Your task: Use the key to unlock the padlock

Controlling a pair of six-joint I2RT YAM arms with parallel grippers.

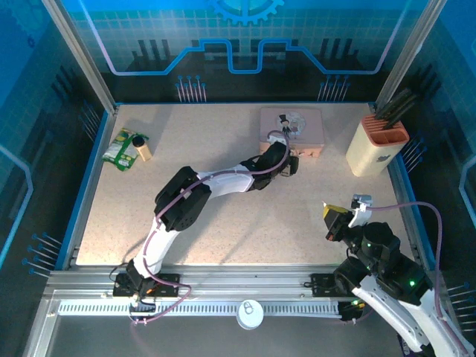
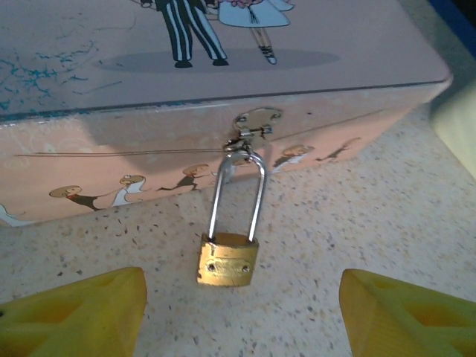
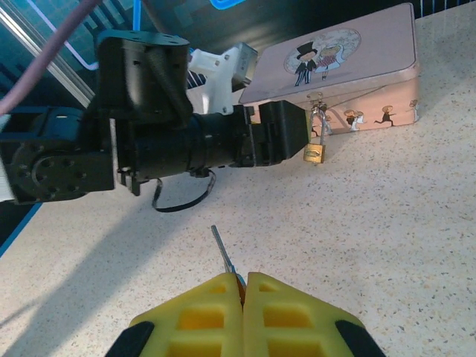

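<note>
Packet: a green packet lies near the bench's far-left corner, close to the left edge.
Bottle: a small tan bottle sits just beside the packet, on its right.
Left arm: it stretches from the near edge across the middle of the bench toward the far edge.
Left gripper: it sits low at the tin's near side. From the left wrist its yellow fingers are spread wide with nothing between them but bare bench, and the padlock lies just ahead of the gap.
Tin: a pink tin with a cartoon couple on its lid rests at the far edge, right of the middle.
Padlock: it hangs on the tin's near wall, its thin silvery shackle looped through the hasp and closed. The brass body is down by the bench top, slightly tilted; I cannot tell whether it touches.
Key: a thin silvery shaft pokes out from between the right gripper's fingertips, pointing toward the tin. Its head is hidden inside the grip. It is well apart from the padlock.
Right gripper: its yellow fingers are pressed together, pinching the key. It hovers near the right edge, toward the near-right corner.
Holder: a beige holder stands in the far-right corner with dark tools upright in it.
</note>
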